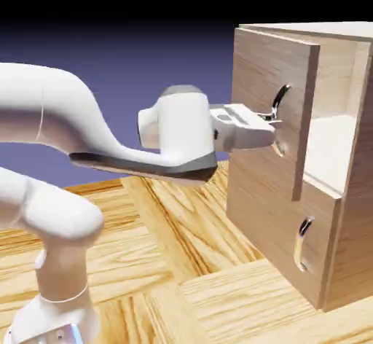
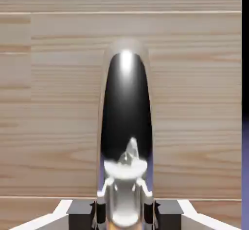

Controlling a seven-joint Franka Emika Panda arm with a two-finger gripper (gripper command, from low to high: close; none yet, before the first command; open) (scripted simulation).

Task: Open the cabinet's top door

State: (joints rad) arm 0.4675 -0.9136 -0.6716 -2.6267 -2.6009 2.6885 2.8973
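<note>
Top door [image 1: 271, 106] standing ajar at cabinet's [image 1: 355, 211] near edge, compartment showing | claw [image 1: 275, 119] gripping upper handle [image 1: 280, 109] on door's right side | remaining: likely wider swing | lower panel [image 1: 273, 237] sitting closed beneath | open room lying left, though arm [image 1: 178, 127] is filling some

The exterior view is brightly lit and crisp, its backdrop [image 1: 175, 58] fading from blue-violet to black at the top. The white arm [image 1: 175, 127] is nearly blown out on its upper surfaces, with grey shading beneath. The cabinet's open interior [image 1: 331, 142] glows pale, while its outer side [image 1: 357, 211] is darker. In the hand view, a white glare spot tops the dark, glossy curved handle [image 2: 126, 107]; the wood grain looks slightly soft.
</note>
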